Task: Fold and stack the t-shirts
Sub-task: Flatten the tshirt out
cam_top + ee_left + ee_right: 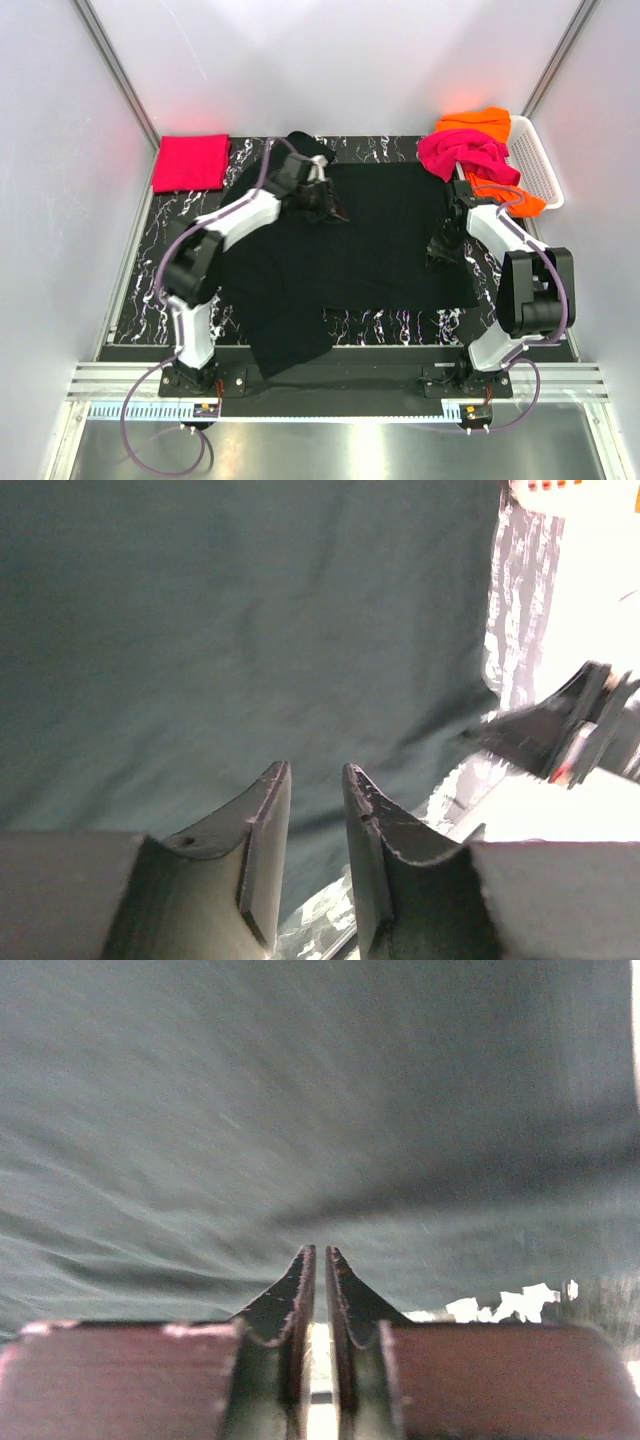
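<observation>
A large black t-shirt (pixel 380 240) lies spread over the middle of the table, with one part hanging toward the front edge. My left gripper (pixel 328 205) is low over its far middle part. In the left wrist view its jaws (pixel 315 770) stand a little apart with nothing between them, and black cloth (pixel 250 630) lies beyond. My right gripper (pixel 441 250) is at the shirt's right edge. Its jaws (pixel 319 1250) are parted by a thin slit that holds no cloth, just above the black cloth (pixel 300 1090). A folded red-pink t-shirt (pixel 190 162) lies at the far left.
A white lattice basket (pixel 537 160) stands at the far right, with a magenta t-shirt (pixel 462 150) and an orange one (pixel 488 122) draped over its near side. Grey walls enclose the black marbled table (pixel 180 260) on three sides.
</observation>
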